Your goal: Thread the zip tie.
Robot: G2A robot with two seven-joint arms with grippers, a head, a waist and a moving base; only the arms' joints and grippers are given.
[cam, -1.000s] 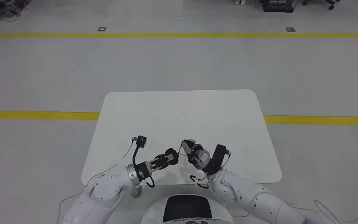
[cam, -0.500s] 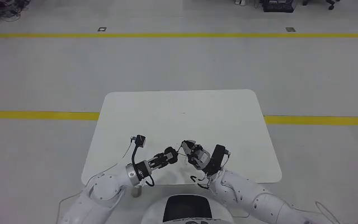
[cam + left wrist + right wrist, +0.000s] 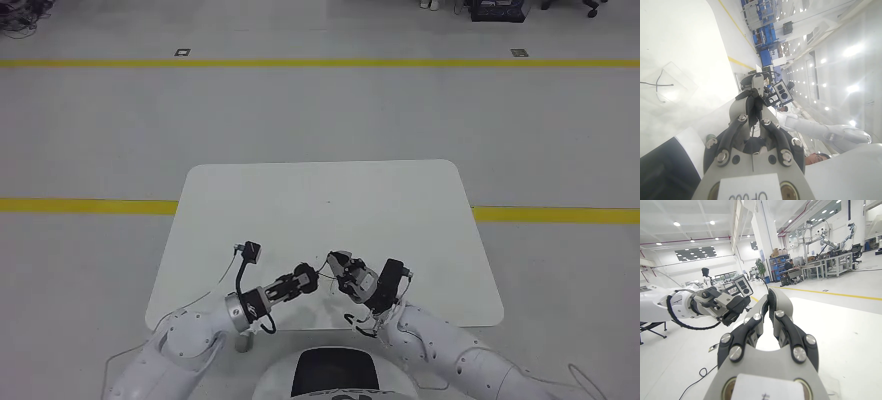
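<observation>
— Two sets of jaws up over the near part of the surface (image 3: 330,200), facing each other, tips near but apart. Which step, by the look of it?

— Lining up, not yet threading. Right jaws pinched fully together on the zip tie (image 3: 766,283), with the thin black strand curling up and away from the tips to a free end in the air.

— And the left jaws?

— Closed too, black pads pressed together, pointed toward the right ones. Small dark stub poking out beside the tips. Possibly the other end of the tie, but cannot tell for sure.

— No loop closed, then?

— None to be seen. Judging by that: tie lifted off the surface, threading itself not yet done.

— Next move?

— Calls for fine work: bringing the free end and the head into line, then feeding one straight through the other without letting the strand flex aside. Slow closing of the gap, steady grip on both sides, small wrist turns rather than big arm swings.

— Anything else about?

— Spare ties (image 3: 657,84) lying crossed on a clear sheet (image 3: 683,81) on the surface, below the arms.
</observation>
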